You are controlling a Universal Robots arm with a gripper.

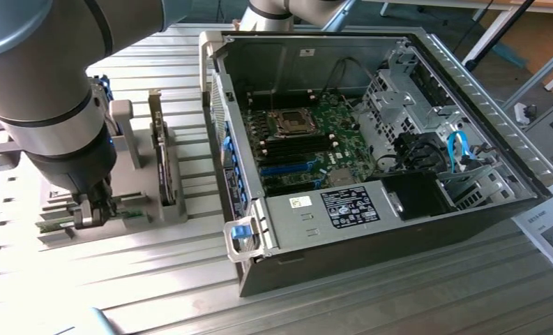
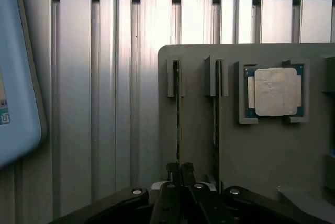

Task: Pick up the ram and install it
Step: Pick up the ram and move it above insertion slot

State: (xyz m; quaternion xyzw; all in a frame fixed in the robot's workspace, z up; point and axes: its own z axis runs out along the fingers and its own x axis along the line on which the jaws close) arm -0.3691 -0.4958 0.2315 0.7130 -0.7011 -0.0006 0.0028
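My jaws are pinched narrow on the thin green ram stick (image 2: pixel 178 124), which stands on edge in the grey slotted holder (image 2: pixel 196 130) on the ribbed metal desk (image 2: pixel 104 103).

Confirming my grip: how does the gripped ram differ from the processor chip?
The ram stands on edge; the processor chip lies flat. The ram is long and thin, the processor chip square. The tool is shut on the ram; the processor chip sits free. Both sit in the grey holder.
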